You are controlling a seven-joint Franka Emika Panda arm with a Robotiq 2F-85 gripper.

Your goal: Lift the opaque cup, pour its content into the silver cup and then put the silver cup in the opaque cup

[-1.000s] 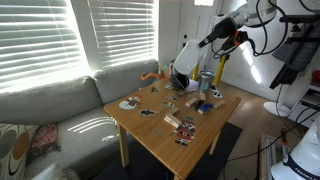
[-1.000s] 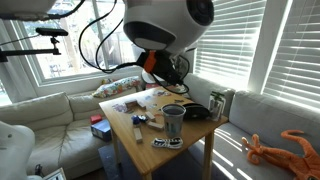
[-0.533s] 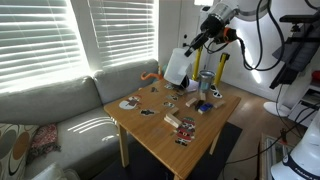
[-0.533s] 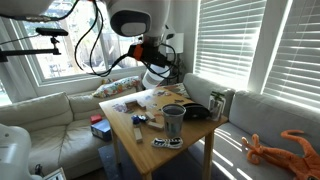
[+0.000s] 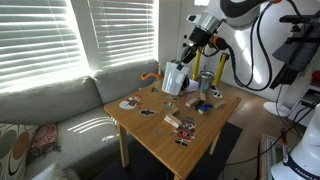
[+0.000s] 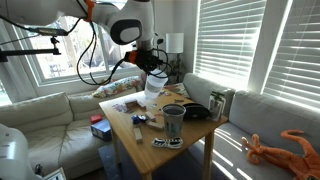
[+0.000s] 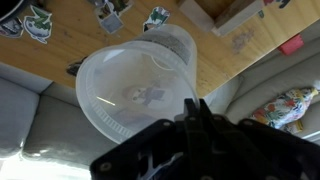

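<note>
The opaque cup (image 5: 174, 79) is a wide whitish plastic cup, held tilted above the wooden table (image 5: 160, 135). My gripper (image 5: 186, 56) is shut on its rim. In the wrist view I look into its mouth (image 7: 130, 90), with the gripper (image 7: 195, 102) pinching the rim at the lower right. A small blurred shape shows at the cup's bottom; I cannot tell if it lies inside or beneath. The silver cup (image 5: 206, 82) stands upright on the table a little to the side. In an exterior view the opaque cup (image 6: 155, 86) hangs behind the silver cup (image 6: 174, 122).
Several stickers and small items lie scattered over the table (image 6: 196, 137). A thin yellow post (image 5: 222, 68) stands by the silver cup. A grey sofa (image 5: 55, 115) runs along the table's window side. Window blinds close off the back.
The arm has swung the opaque cup down and away from the silver cup, toward the sofa side of the table. The grip stays shut on the rim.
</note>
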